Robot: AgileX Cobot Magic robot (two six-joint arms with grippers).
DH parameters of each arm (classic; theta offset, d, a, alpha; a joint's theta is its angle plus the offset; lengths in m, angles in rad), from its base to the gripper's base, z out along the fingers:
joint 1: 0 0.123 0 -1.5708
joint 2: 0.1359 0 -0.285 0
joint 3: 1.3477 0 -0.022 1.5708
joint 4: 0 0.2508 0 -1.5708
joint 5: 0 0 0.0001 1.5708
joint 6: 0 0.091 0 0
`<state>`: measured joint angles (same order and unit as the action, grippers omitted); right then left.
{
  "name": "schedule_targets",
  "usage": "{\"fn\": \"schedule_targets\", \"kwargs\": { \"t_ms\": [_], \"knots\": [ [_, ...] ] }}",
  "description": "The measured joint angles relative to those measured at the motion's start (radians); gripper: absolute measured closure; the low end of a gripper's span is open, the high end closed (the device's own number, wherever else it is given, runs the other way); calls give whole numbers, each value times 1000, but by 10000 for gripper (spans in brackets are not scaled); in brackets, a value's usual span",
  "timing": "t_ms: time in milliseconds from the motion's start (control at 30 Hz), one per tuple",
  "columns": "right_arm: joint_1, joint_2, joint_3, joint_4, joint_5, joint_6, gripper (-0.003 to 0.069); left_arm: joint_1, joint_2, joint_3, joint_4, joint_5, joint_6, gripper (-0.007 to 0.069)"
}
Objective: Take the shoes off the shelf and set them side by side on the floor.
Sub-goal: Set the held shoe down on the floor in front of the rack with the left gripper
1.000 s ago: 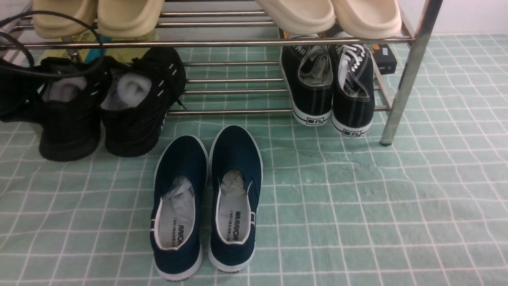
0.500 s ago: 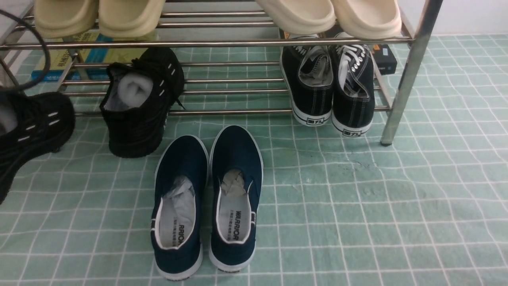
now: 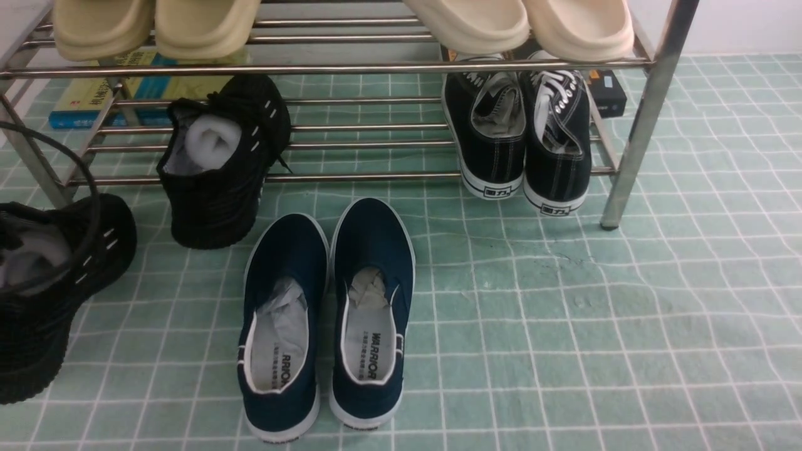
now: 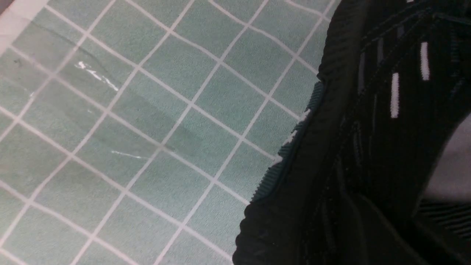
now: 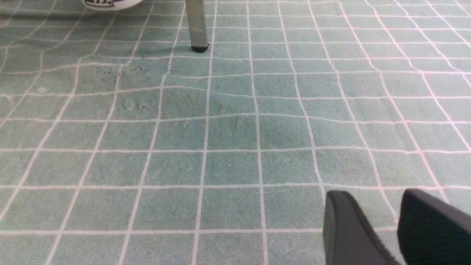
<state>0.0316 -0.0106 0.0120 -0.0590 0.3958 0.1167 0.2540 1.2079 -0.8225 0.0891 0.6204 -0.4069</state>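
One black knit sneaker (image 3: 59,291) with white dashes hangs tilted at the far left, over the mint-green floor (image 3: 564,313). In the left wrist view this sneaker (image 4: 368,147) fills the frame's side and hides my left gripper's fingers, which hold it. The other black sneaker (image 3: 219,163), with white foam stuffing, leans on the chrome shelf (image 3: 351,67), toe on the lower bars and heel on the floor. My right gripper (image 5: 381,213) hovers open over bare floor (image 5: 220,147), with nothing between its fingers.
Navy white-soled slip-ons (image 3: 326,313) lie side by side on the floor in the middle. Black canvas lace-ups (image 3: 523,138) sit on the lower tier at right. Beige slippers (image 3: 156,25) rest on the top tier. The shelf's right leg (image 3: 639,125) stands near a small black box (image 3: 606,91).
The left black sneaker has come off the shelf, going left and then down and nearer over the floor. The other sneaker and my right gripper stay put.
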Motion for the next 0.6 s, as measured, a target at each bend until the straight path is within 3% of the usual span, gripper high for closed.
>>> {"fn": "schedule_targets", "kwargs": {
  "t_ms": [367, 500, 600],
  "knots": [
    [0, 0, 0, 0, 0, 0, 421, 0, 118, 42, -7, -105, -19, 581],
    [0, 0, 0, 0, 0, 0, 421, 0, 152, 42, -10, -96, -19, 519],
    [0, 0, 0, 0, 0, 0, 421, 0, 149, 34, -18, -75, -19, 419]
  ]
}}
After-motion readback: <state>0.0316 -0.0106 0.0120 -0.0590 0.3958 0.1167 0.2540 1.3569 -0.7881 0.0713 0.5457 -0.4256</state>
